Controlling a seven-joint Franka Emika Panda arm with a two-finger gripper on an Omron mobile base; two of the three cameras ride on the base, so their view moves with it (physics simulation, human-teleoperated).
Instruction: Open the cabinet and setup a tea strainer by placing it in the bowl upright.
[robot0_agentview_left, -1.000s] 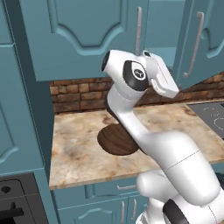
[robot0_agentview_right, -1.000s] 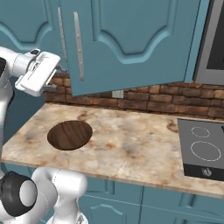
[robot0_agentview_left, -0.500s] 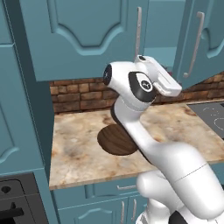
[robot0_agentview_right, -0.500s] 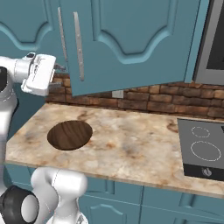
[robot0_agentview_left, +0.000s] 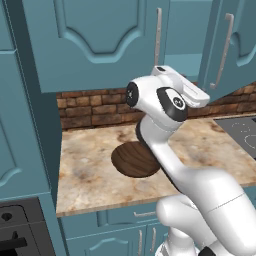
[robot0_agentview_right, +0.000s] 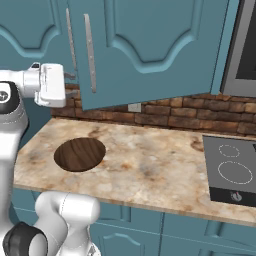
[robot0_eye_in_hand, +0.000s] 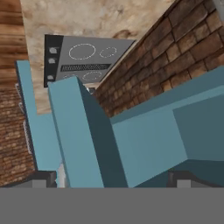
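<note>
One cabinet door by hob

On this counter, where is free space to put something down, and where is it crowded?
Free: the marble counter between the wooden bowl and the cooktop, back to the brick wall. Crowded: the left end, where the bowl sits beside the arm, under the open cabinet door.

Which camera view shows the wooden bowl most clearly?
The right base view: the whole bowl lies unobstructed on the counter. In the left base view the arm covers part of the bowl. The hand view looks toward the cabinet door.
</note>
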